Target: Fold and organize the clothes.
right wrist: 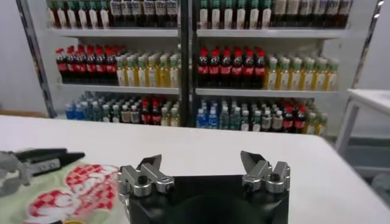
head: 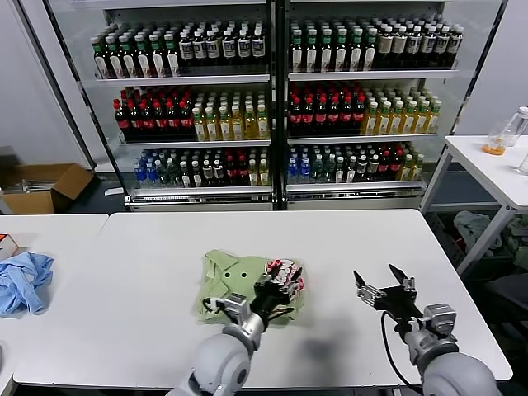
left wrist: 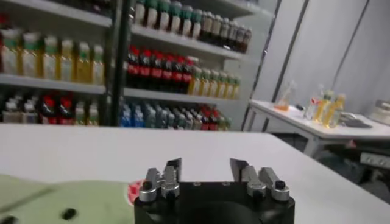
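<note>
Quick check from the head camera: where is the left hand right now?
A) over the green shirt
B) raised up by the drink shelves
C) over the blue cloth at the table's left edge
A: the left hand is over the near right part of the green shirt, open.

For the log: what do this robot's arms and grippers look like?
Both arms have rounded light grey shells ending in silver wrist blocks. The left gripper and right gripper are black, with thin pointed black fingers on silver knuckles with black screws. A black cable loops beside the right wrist. No markings show.
</note>
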`<state>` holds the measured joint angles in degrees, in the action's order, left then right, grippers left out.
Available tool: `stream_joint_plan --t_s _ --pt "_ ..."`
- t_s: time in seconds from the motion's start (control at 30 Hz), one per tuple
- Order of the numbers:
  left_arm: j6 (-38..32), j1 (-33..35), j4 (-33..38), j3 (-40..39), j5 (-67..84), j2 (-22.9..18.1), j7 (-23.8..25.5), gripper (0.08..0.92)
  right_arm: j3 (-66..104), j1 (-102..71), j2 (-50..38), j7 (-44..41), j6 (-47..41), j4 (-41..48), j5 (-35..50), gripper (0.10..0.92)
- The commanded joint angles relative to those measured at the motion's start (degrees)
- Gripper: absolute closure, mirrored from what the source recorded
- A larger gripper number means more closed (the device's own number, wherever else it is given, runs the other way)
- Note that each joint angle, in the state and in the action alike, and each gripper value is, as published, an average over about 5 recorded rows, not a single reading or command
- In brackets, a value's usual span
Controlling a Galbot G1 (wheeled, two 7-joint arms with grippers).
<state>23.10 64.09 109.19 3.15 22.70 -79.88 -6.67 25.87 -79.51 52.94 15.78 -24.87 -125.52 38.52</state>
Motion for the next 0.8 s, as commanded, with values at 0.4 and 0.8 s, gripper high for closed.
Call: stream_joint_plan --t_s 0.4,0.8 --pt "-6.1 18.2 12.8 31.2 -0.3 5.9 -3.2 0.181 -28.7 25.8 16.5 11.2 -1.0 22.7 14.0 0.203" --pt "-5.9 18.2 12.3 30.6 -1.0 5.1 -3.3 0.177 -29.8 28.6 18.6 17.5 -4.5 27.6 15.3 0.203"
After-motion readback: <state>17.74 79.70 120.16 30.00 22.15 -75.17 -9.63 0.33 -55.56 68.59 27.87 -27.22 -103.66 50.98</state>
